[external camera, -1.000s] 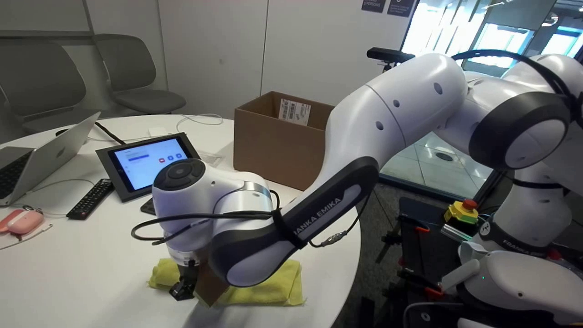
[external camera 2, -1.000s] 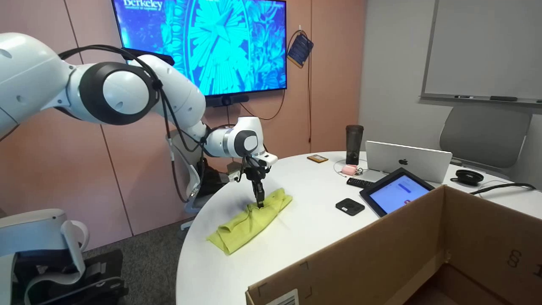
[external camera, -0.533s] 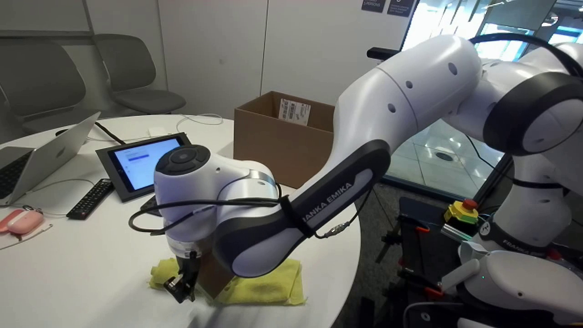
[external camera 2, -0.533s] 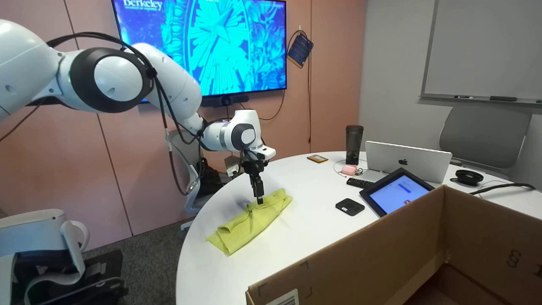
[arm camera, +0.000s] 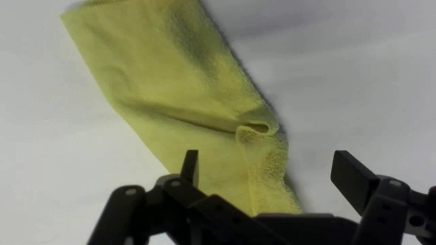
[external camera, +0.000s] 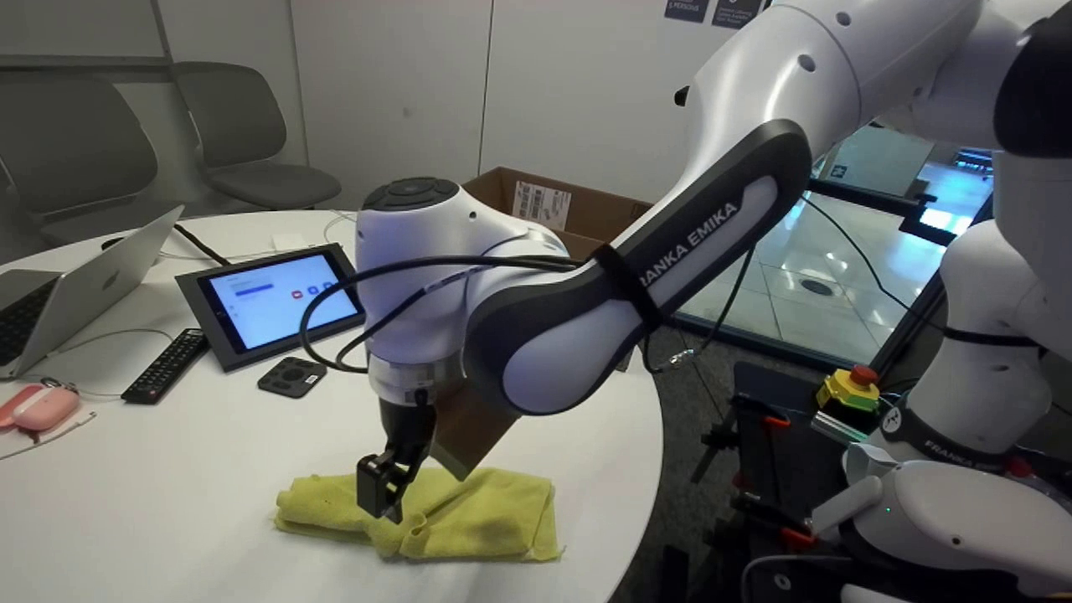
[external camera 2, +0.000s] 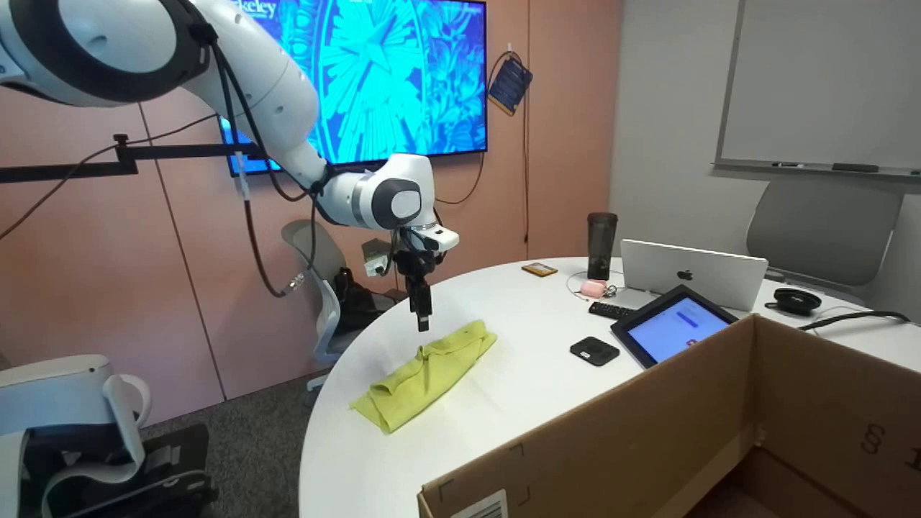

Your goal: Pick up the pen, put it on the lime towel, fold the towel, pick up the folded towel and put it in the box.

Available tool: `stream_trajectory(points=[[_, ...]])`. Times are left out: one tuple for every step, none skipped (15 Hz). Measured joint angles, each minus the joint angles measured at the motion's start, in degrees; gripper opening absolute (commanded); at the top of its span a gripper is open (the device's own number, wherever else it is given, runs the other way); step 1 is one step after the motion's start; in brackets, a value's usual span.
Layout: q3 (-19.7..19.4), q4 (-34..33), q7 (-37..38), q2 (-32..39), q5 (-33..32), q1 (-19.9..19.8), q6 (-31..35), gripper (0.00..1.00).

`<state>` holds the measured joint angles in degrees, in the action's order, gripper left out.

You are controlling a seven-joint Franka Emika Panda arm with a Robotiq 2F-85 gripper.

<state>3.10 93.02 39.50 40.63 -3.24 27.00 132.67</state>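
The lime towel [external camera: 494, 511] lies folded into a long strip on the white table, rumpled near its middle. A small looped fold shows along one side of the towel [arm camera: 153, 75] in the wrist view. Above it hangs my gripper [arm camera: 267, 163], its fingers wide apart and nothing held between them. In an exterior view the gripper [external camera 2: 423, 322] stands clear of the cloth, pointing down. The open cardboard box [external camera 2: 611, 439] is across the table, partly covered by the arm in an exterior view [external camera: 599, 216]. The pen is hidden from every view.
A tablet on a stand [external camera: 280, 297], a flat black device [external camera: 291, 377], a remote [external camera: 166, 366], a pink case [external camera: 48, 409] and a laptop [external camera: 92, 293] occupy the table. A dark tumbler [external camera 2: 601, 246] stands farther back. The table's rounded edge [external camera: 645, 511] runs near the towel.
My gripper has lifted off the towel and its fingers have spread. The arm has risen and drawn back towards its base. The towel has stayed in place.
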Motion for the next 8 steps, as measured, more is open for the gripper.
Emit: stream_trajectory(points=[[-0.2, 2.3, 1.7, -1.3, 0.6, -0.3, 0.0, 1.00], [-0.4, 4.4, 3.9, -2.4, 1.2, -0.5, 0.0, 1.00], [-0.5, 6.3, 6.1, -3.2, 1.8, -0.8, 0.0, 1.00], [-0.5, 8.0, 8.1, -3.8, 2.6, -1.0, 0.0, 1.00], [-0.5, 9.7, 9.9, -4.3, 3.6, -1.3, 0.0, 1.00], [-0.5, 11.4, 11.6, -4.8, 4.8, -1.6, 0.0, 1.00], [-0.5, 13.0, 13.5, -5.1, 5.8, -1.9, 0.0, 1.00], [-0.5, 14.4, 15.5, -5.3, 6.8, -2.0, 0.1, 1.00]])
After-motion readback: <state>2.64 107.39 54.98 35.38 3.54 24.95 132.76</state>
